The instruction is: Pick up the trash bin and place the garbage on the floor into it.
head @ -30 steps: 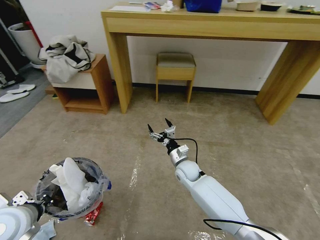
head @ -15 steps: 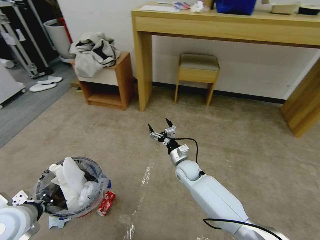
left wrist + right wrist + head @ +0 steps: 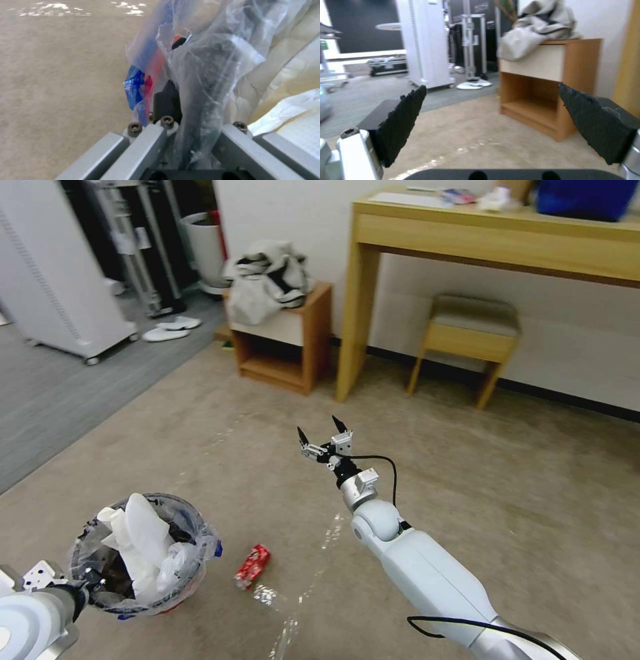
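Holding the bin clamped in my left claw, I see the can lying lower-left of my open right claw.

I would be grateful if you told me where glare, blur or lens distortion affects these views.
Head view: the desk edge bows from wide-angle distortion, and glare streaks the floor near the red soda can. Left wrist view: the trash bin liner is soft and glinting. Right wrist view: the right gripper pads are blurred and the nightstand is soft.
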Controlling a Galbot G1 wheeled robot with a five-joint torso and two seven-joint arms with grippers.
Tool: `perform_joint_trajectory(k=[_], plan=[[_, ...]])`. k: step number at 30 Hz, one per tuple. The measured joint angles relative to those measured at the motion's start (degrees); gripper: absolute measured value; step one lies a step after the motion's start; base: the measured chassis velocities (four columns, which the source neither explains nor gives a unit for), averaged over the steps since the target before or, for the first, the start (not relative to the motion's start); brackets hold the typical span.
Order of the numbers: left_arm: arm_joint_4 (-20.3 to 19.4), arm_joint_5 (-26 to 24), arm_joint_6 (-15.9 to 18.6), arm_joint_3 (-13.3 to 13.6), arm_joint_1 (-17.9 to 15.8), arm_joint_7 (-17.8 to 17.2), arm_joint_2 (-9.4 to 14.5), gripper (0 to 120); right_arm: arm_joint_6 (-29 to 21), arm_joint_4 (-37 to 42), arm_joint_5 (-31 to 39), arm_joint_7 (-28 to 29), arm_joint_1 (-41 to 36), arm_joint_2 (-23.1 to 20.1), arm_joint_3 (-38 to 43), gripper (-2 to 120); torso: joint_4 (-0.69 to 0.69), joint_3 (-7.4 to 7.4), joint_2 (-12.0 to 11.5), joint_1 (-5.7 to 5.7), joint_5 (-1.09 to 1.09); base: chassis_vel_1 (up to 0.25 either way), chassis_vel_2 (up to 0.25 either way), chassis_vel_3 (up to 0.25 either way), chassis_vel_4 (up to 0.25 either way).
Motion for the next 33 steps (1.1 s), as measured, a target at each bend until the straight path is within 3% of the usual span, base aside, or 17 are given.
perform_joint_trajectory(k=[17, 23, 33], plan=[[1.24, 0.38, -0.03, 0.03, -0.19, 0.50, 0.23, 0, 0.61, -1.43, -0.27, -0.51, 0.47, 0.70, -0.29, 100, 0.02, 0.00, 0.00, 0.00, 0.00, 0.120, 0.120, 0.117, 0.113], [2.03, 0.87, -0.21, 0.14, -0.67, 0.61, 0.21, 0, 0.72, -2.25, -0.30, -0.66, 1.17, 0.83, -0.31, 100, -0.06, 0.00, 0.00, 0.00, 0.00, 0.017, 0.010, 0.017, 0.020], [2.78, 1.28, -0.37, 0.25, -1.06, 0.81, 0.15, 0, 1.69, -3.71, -0.12, -1.66, 2.22, 0.03, -1.00, 100, -0.02, 0.00, 0.00, 0.00, 0.00, 0.000, 0.000, 0.000, 0.000]])
